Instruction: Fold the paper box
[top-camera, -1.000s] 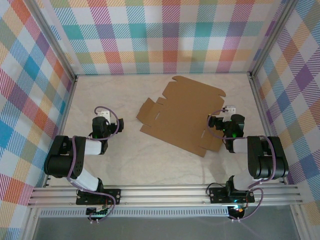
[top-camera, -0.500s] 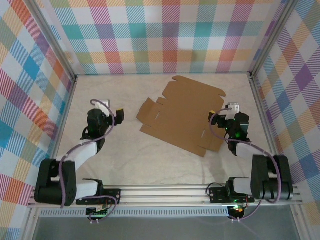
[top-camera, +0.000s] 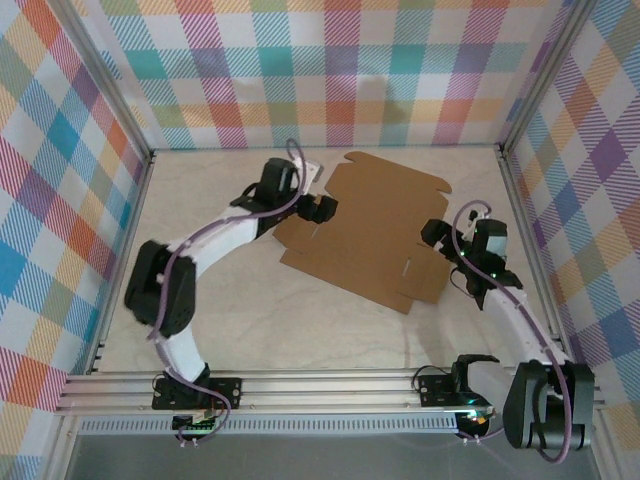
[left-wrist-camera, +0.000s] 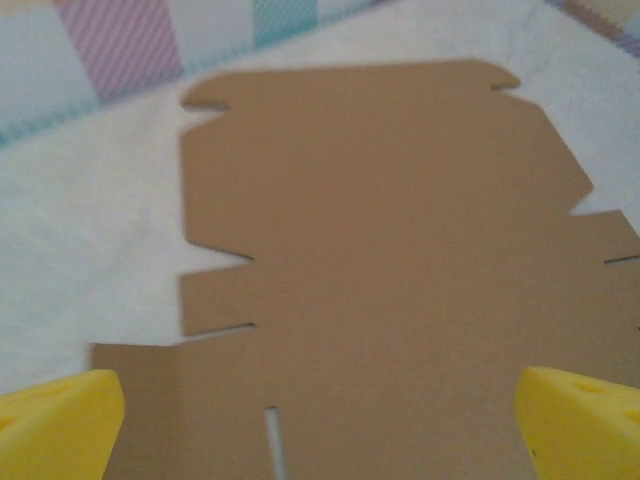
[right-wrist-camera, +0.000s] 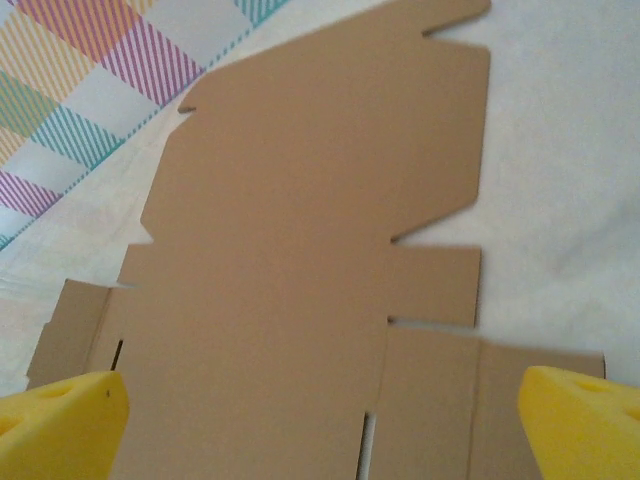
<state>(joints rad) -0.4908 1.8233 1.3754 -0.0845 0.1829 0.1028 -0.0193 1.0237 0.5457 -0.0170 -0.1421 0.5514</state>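
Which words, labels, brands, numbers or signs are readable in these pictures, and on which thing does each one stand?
There are none to read.
The paper box is plain brown cardboard without print, also in the close wrist views.
The checked walls carry only coloured stripes.
Any marking on the left arm or the right arm is too small to read.
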